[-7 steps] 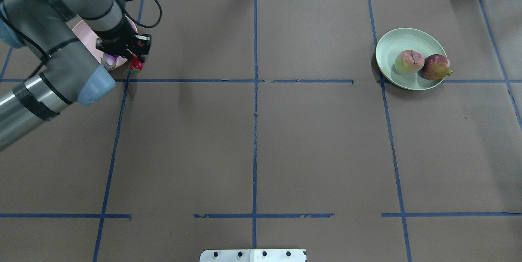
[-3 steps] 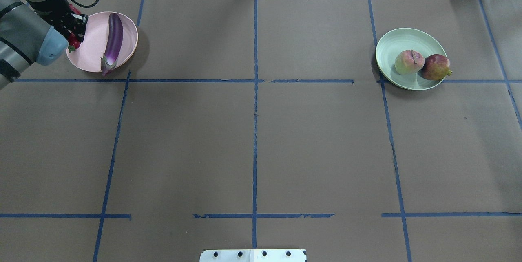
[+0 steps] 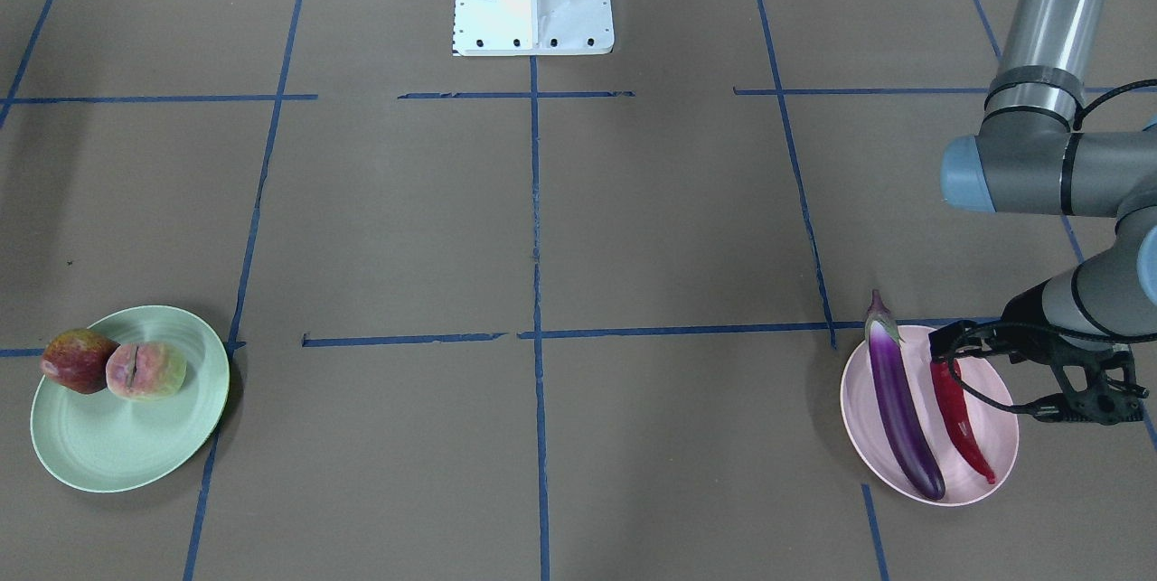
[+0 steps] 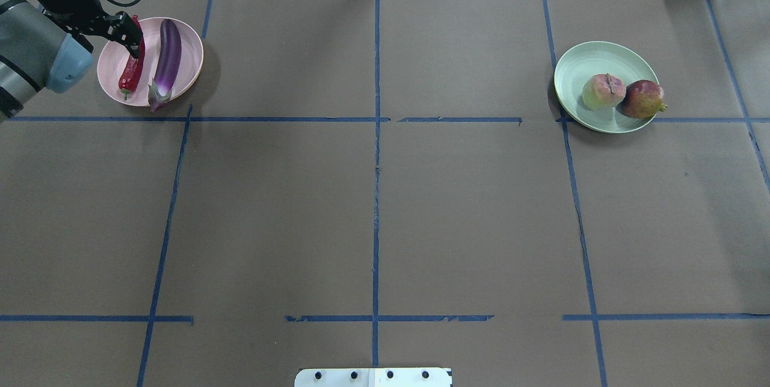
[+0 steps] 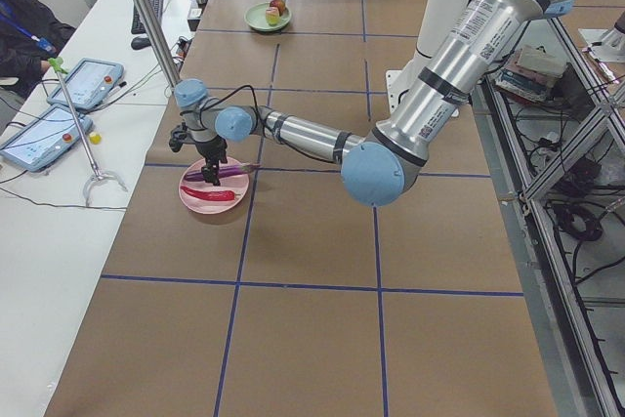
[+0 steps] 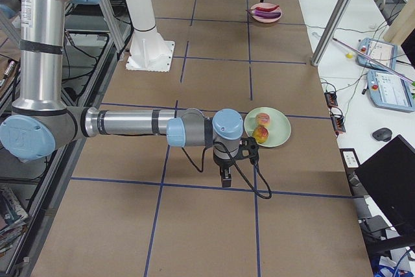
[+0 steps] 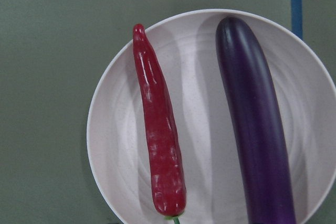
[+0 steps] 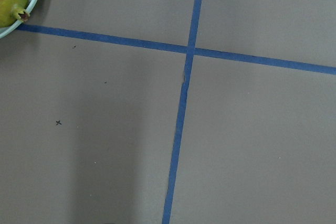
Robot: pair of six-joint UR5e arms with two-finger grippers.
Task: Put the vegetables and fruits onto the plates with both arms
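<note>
Two plates, front view: pink plate point(image 3: 859, 418) bears eggplant point(image 3: 899, 414) and chili point(image 3: 958, 418) side by side, left gripper point(image 3: 945, 344) above it gripping nothing, jaw spread not discernible; green plate point(image 3: 126, 454) bears peach point(image 3: 145, 370) touching pomegranate point(image 3: 77, 361). Left wrist view: chili and eggplant lie loose, apart, on the pink plate. Right side view: right gripper point(image 6: 225, 176) hangs near the green plate, whether parted or closed not discernible.
</note>
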